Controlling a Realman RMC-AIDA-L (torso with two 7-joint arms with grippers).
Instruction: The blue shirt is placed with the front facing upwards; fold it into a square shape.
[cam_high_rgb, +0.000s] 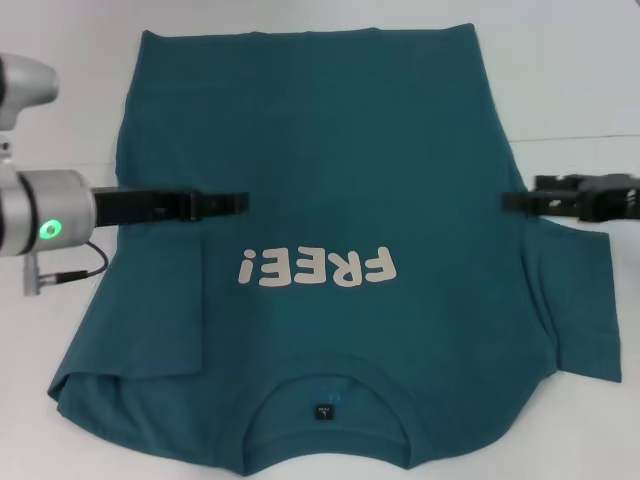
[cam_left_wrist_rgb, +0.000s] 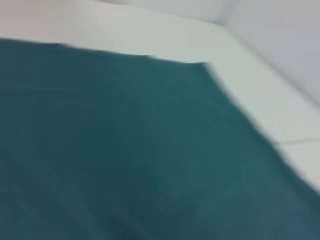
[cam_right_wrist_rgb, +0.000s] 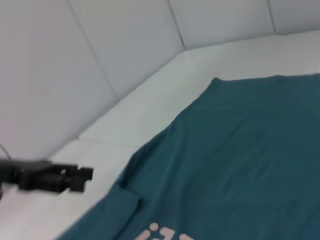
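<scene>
The blue shirt (cam_high_rgb: 330, 150) lies flat on the white table (cam_high_rgb: 570, 80), front up. Its off-white "FREE!" print (cam_high_rgb: 318, 268) and its collar with the dark neck label (cam_high_rgb: 324, 410) are on the near side. The left sleeve (cam_high_rgb: 150, 310) is folded inward over the body, while the right sleeve (cam_high_rgb: 580, 300) lies spread out. My left gripper (cam_high_rgb: 235, 203) reaches in over the shirt's left half, above the print. At the shirt's right edge, by the armpit, sits my right gripper (cam_high_rgb: 512, 201). Teal cloth (cam_left_wrist_rgb: 125, 150) fills the left wrist view. The right wrist view shows the shirt (cam_right_wrist_rgb: 240, 150) and the left gripper (cam_right_wrist_rgb: 75, 176) farther off.
White walls (cam_right_wrist_rgb: 125, 60) rise along the table's far side and corner. Bare table surface (cam_left_wrist_rgb: 260, 90) borders the shirt's far hem and both sides. A cable (cam_high_rgb: 75, 268) hangs off my left wrist beside the shirt's left edge.
</scene>
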